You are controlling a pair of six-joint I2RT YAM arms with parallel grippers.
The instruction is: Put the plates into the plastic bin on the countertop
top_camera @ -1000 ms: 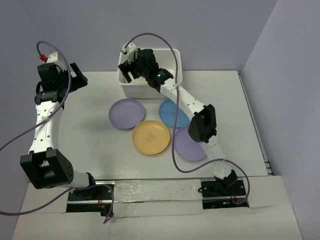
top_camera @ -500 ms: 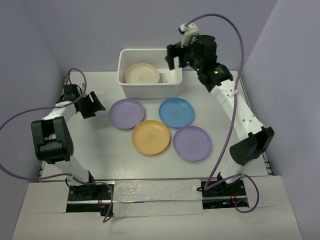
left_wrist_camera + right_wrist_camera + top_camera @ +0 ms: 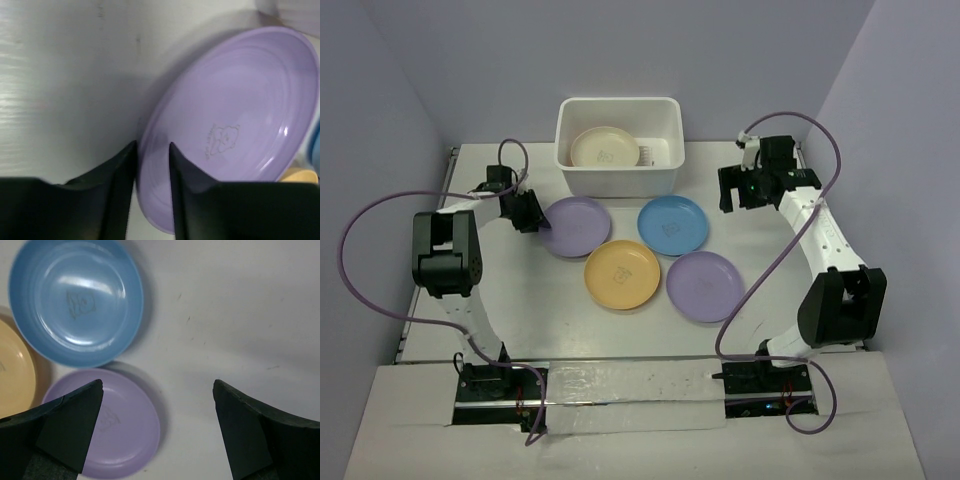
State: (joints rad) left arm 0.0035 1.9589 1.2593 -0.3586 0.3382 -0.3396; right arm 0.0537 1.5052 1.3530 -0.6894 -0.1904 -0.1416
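While the white bin (image 3: 620, 180) sits against the far wall at twelve o'clock with one cream plate (image 3: 605, 148) lying in it, four more plates lie loose on the surface (image 3: 570, 330) just in front of it. A yellow-orange plate (image 3: 622, 273) is second closest to the arm bases. A purple plate (image 3: 578, 225) lies at its ten o'clock, a blue plate (image 3: 672, 224) at its one o'clock, and a second purple plate (image 3: 705, 285) at its four o'clock, their rims close together.

Bare surface runs wide at nine and three o'clock of the cluster, out to the lavender walls (image 3: 380, 120).

The left claw (image 3: 535, 217) is low at the nine o'clock rim of the first purple plate. Its fingers (image 3: 117, 190) stand narrowly apart, one outside the rim and one over the dish, and I cannot tell whether they pinch it.

The right claw (image 3: 740, 195) hangs wide open over bare surface at three o'clock of the blue plate, holding nothing.
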